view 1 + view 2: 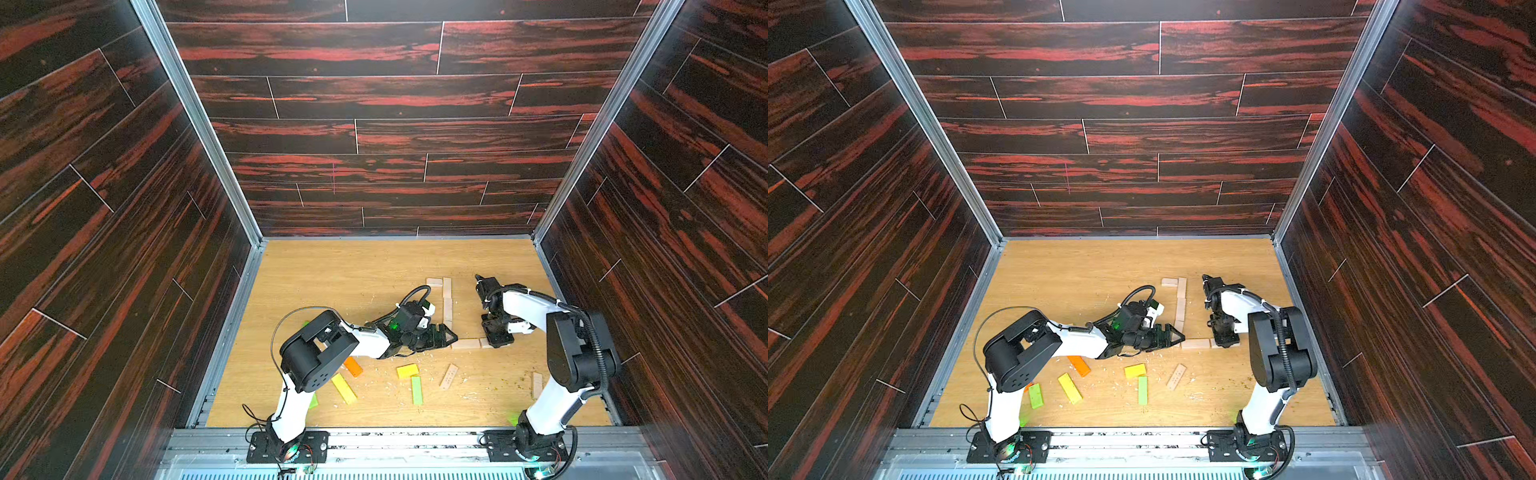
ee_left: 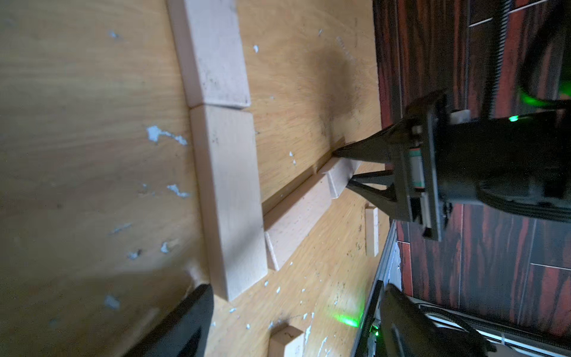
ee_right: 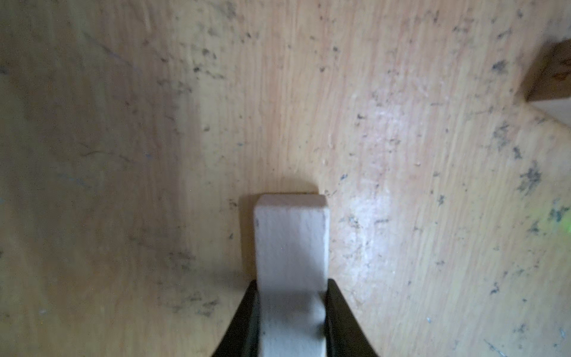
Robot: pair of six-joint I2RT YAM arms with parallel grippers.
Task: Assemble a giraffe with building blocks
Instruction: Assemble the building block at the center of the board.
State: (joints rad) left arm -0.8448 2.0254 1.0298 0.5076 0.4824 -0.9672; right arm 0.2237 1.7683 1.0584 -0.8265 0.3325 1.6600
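Note:
Pale building blocks lie in an L on the floor: a column (image 1: 446,303) with a short block (image 1: 434,281) at its far end, and a row (image 1: 465,343) running right from its near end. My left gripper (image 1: 451,336) is open at the L's corner. In the left wrist view its fingers straddle bare floor (image 2: 296,289) just short of the column's nearest block (image 2: 228,197). My right gripper (image 1: 496,338) points down at the row's right end, shut on a pale block (image 3: 292,241) low at the floor. That held block (image 2: 340,176) lines up with the row.
Loose blocks lie nearer the front: orange (image 1: 353,366), yellow (image 1: 407,370), a second yellow (image 1: 344,388), green (image 1: 417,390), a pale dotted one (image 1: 449,376) and a pale one (image 1: 537,384) by the right wall. Wood crumbs dot the floor. Dark walls enclose the floor on three sides.

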